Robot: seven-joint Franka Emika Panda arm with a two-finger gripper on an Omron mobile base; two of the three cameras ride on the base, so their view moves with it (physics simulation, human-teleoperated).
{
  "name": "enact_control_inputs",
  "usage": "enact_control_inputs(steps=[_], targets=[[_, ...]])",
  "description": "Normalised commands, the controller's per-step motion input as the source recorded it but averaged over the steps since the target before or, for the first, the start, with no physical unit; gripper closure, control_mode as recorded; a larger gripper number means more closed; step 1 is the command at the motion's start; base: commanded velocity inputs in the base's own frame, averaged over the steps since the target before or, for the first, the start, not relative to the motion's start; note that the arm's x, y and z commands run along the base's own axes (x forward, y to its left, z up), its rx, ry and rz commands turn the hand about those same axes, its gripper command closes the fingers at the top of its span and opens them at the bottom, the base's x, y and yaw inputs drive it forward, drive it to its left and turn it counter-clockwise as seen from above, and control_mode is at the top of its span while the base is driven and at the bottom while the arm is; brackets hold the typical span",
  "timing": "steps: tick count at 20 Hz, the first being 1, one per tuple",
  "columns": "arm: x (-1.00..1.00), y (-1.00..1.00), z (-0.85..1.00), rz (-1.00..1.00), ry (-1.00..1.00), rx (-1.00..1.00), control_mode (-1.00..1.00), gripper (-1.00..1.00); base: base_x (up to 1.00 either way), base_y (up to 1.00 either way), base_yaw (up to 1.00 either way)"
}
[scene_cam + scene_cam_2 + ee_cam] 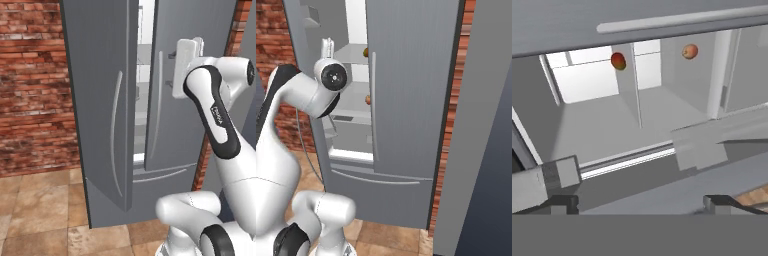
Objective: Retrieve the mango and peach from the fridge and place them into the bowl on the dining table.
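From behind the arm on its left side, the grey fridge (pixel 170 100) stands against a red brick wall (pixel 32 85), its left door (pixel 100 100) swung out toward us so that a narrow strip of white interior shows between it and the closed right door. The white arm's hand is raised in front of that right door, near the top of its long handle; the two dark fingertips show past the left edge of the hand from here. From the right side, the gap is wider: pale shelves show inside, with a small orange-pink peach (pixel 368 100) on the middle shelf, right at the edge of the closed door, and a darker fruit, the mango (pixel 365 51), on the shelf above it, also half hidden by that door. The arm's wrist sits level with the upper shelves, in front of the opening. Looking along the hand, the view is rolled sideways: the pincer (pixel 642 204) is spread wide and holds nothing, both dark tips apart at the bottom. Far inside the white compartment sit the mango (pixel 618 61) and, well apart from it, the peach (pixel 690 51).
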Motion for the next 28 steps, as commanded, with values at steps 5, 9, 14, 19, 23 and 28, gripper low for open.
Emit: enact_control_inputs(steps=[5,9,14,19,23,28], targets=[[0.38,0.01,-0.07,0.03,0.0,0.06,-1.0,-1.0,0.0,0.0,0.0],[0.27,0.0,0.09,0.05,0.0,0.02,-1.0,-1.0,0.0,0.0,0.0],[0.09,0.05,0.21,0.08,0.0,0.0,-1.0,-1.0,0.0,0.0,0.0],[0.06,0.24,0.13,0.11,0.0,0.0,-1.0,-1.0,0.0,0.0,0.0],[0.21,0.4,0.0,0.12,0.0,0.0,-1.0,-1.0,0.0,0.0,0.0],[0.42,0.29,0.0,0.07,0.03,0.0,-1.0,-1.0,0.0,0.0,0.0]])
